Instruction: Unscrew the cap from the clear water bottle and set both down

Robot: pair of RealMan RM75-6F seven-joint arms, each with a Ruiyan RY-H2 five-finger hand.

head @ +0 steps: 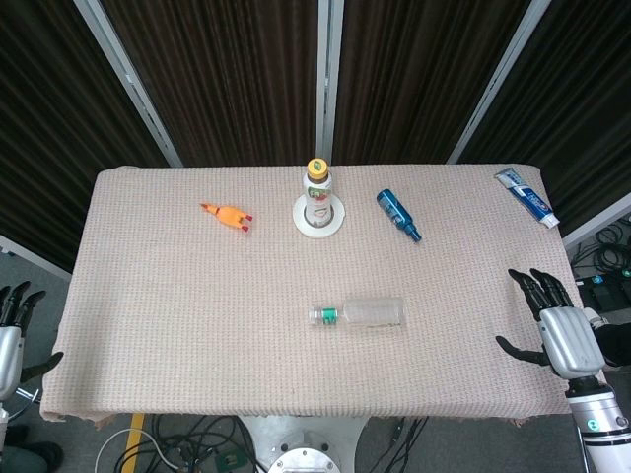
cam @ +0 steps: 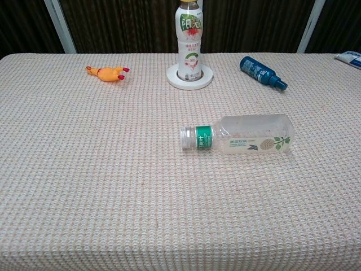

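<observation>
Bottle of clear plastic with a green label [cam: 242,136] lies on its side mid-tabletop [head: 177,325], pale screw cap [cam: 186,138] still on, pointing left. Both hands wait empty, fingers apart: right hand [head: 557,325] at the edge should grasp the body first, left hand [head: 12,325] the cap.

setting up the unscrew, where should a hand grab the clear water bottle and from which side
Probably around the clear barrel of the clear water bottle, coming down from above. It lies on its side on the table, cap pointing toward the robot's left, so the right hand, open at the near right edge, can take the body and leave the cap free for the left hand.
</observation>
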